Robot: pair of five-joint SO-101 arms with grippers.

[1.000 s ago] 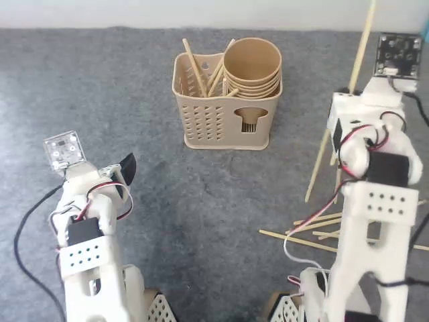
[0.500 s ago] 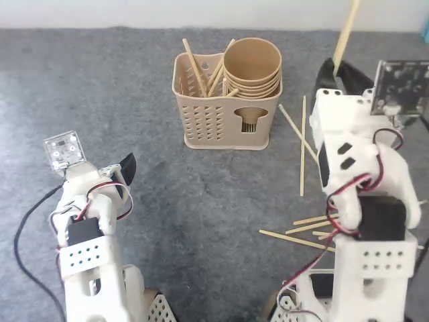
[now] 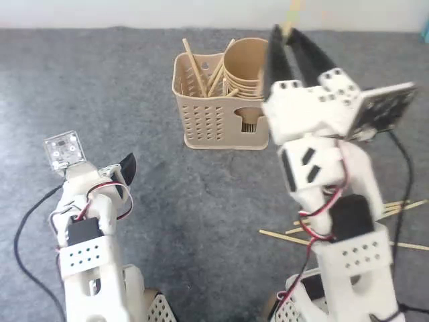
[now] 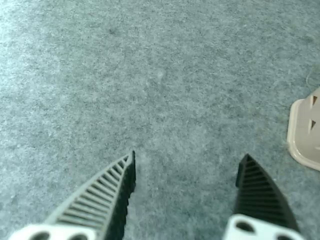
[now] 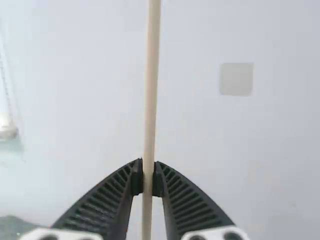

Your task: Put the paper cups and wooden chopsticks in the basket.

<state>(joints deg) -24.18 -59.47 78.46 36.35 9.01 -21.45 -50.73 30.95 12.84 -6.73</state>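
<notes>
Cups point(image 3: 244, 67) sit in the basket point(image 3: 218, 124), the right gripper point(image 5: 145, 172) pinches one chopstick point(image 5: 151, 75), loose sticks point(image 3: 285, 237) wait around 5 o'clock from it, and the left gripper point(image 4: 185, 185) gapes wide and empty.

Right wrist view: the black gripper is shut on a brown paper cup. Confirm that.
Not right. The right wrist view shows the black right gripper shut on a pale wooden chopstick, not a paper cup. The brown paper cups sit stacked in the beige plastic basket.
</notes>
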